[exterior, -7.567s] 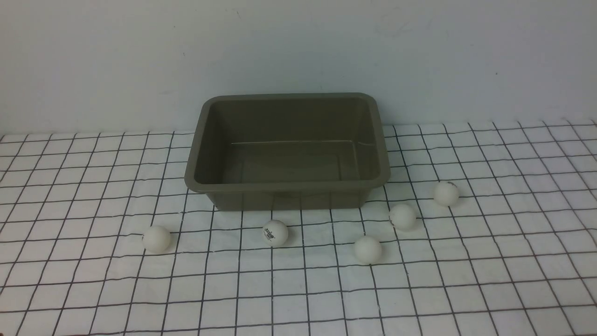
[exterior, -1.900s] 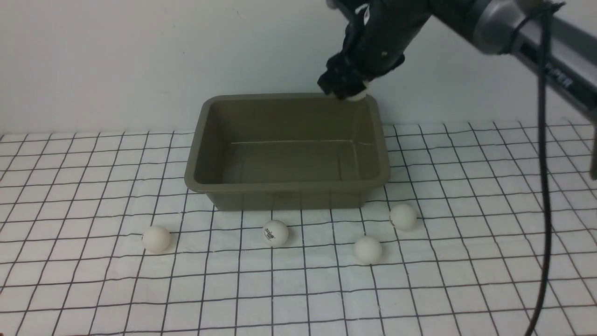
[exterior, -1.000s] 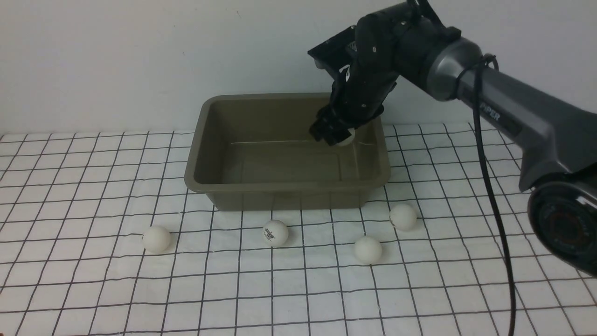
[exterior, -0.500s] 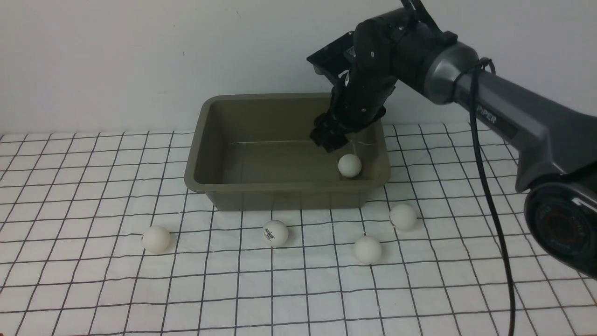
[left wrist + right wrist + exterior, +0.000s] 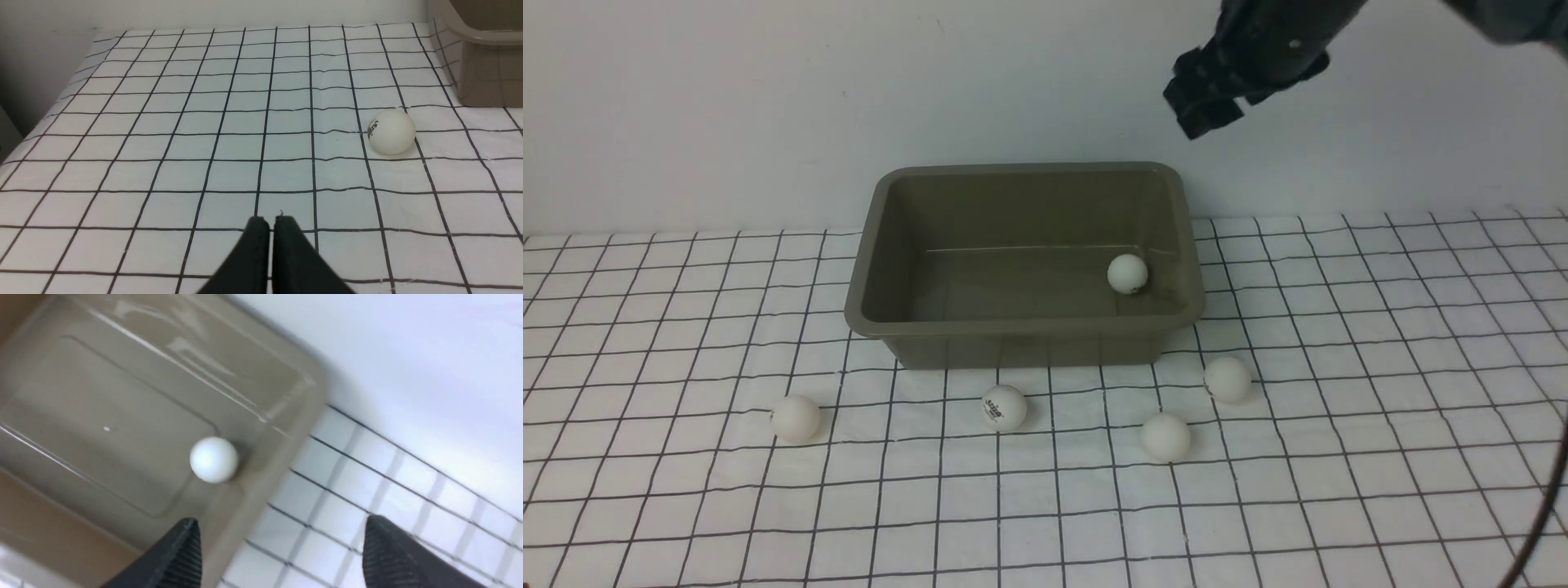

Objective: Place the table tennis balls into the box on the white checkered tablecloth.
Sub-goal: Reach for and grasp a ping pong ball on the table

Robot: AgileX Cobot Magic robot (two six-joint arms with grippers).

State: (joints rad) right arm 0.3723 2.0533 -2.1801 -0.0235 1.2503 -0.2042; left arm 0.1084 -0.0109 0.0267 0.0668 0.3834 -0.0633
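Observation:
The olive-grey box (image 5: 1025, 325) stands on the white checkered tablecloth (image 5: 1380, 425). One table tennis ball (image 5: 1127, 273) lies inside it near its right wall; it also shows in the right wrist view (image 5: 213, 459). Several balls lie on the cloth in front of the box: far left (image 5: 796, 418), one with a logo (image 5: 1003, 407), one (image 5: 1165, 436) and one (image 5: 1227, 379). My right gripper (image 5: 1205, 102) is open and empty, high above the box's far right corner; its fingers are spread (image 5: 278, 528). My left gripper (image 5: 271, 220) is shut and empty, low over the cloth, with a logo ball (image 5: 391, 131) ahead of it.
A plain pale wall (image 5: 768, 98) stands right behind the box. The cloth's left edge drops off beside the wall in the left wrist view (image 5: 24, 134). The box's corner (image 5: 482, 53) shows there at the far right.
My right gripper let go of the ball inside the box, then rose up and to the right, out of the box. The ball stayed near the box's right wall.

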